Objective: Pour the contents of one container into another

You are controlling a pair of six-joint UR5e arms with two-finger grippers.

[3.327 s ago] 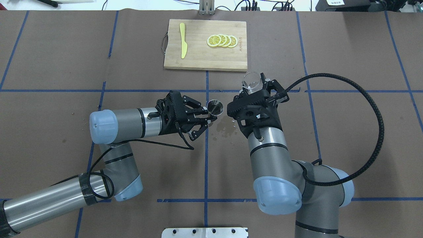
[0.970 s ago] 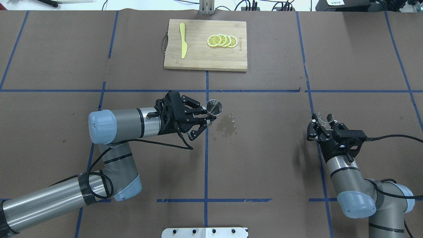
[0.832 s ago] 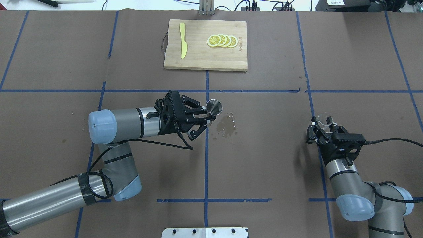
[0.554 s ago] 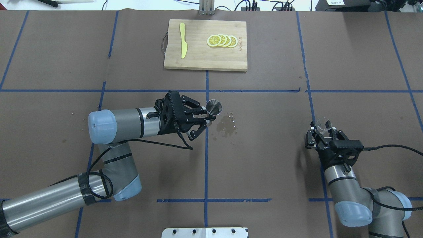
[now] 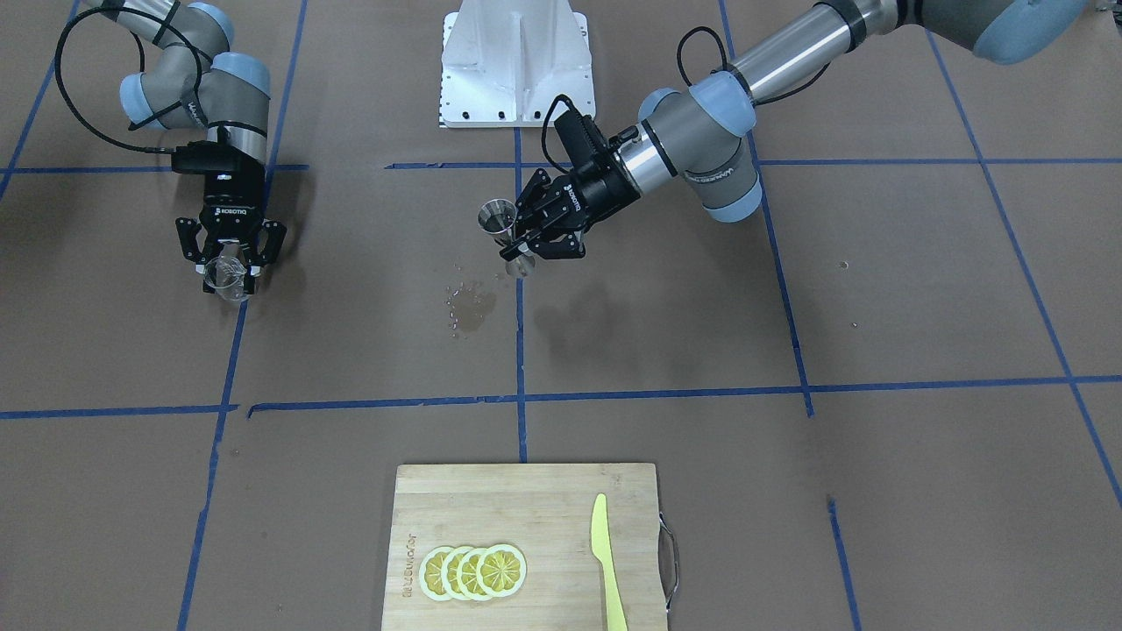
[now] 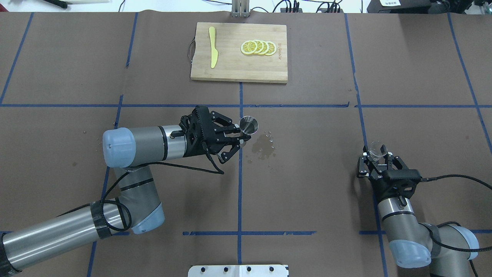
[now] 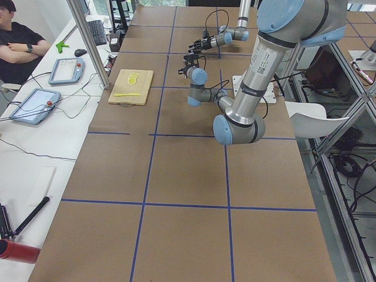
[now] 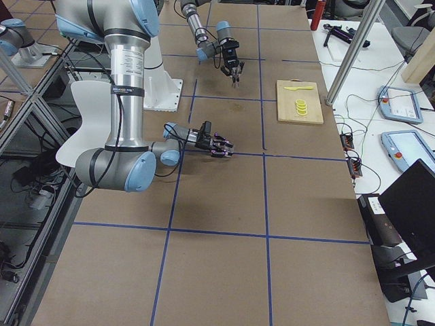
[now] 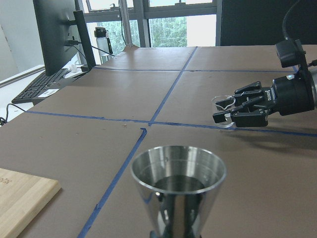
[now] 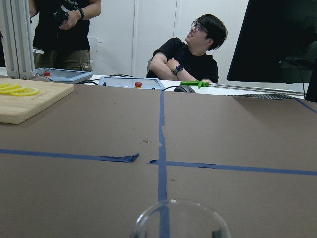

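The steel jigger point(image 6: 250, 125) hangs upright above the table's middle, gripped at its waist by my left gripper point(image 6: 239, 137). In the left wrist view the jigger point(image 9: 178, 183) fills the foreground, with dark liquid in its upper cone. The clear glass measuring cup point(image 6: 377, 148) stands upright at the table's right side, down at table level, with my right gripper point(image 6: 377, 157) shut on it. Whether it touches the surface I cannot tell. From the front, the cup point(image 5: 227, 282) sits between the right gripper's point(image 5: 230, 268) fingers, and the left gripper point(image 5: 524, 244) holds the jigger point(image 5: 496, 216).
A wet spill point(image 6: 263, 148) marks the brown paper just right of the jigger. At the far edge lies a wooden cutting board point(image 6: 230, 69) with lemon slices point(image 6: 258, 47) and a yellow knife point(image 6: 212, 46). Two people are behind the table's far end.
My right arm has carried the glass cup from beside the jigger out to the table's right side and lowered it, drawing back slightly over the last second. The left arm has not moved.
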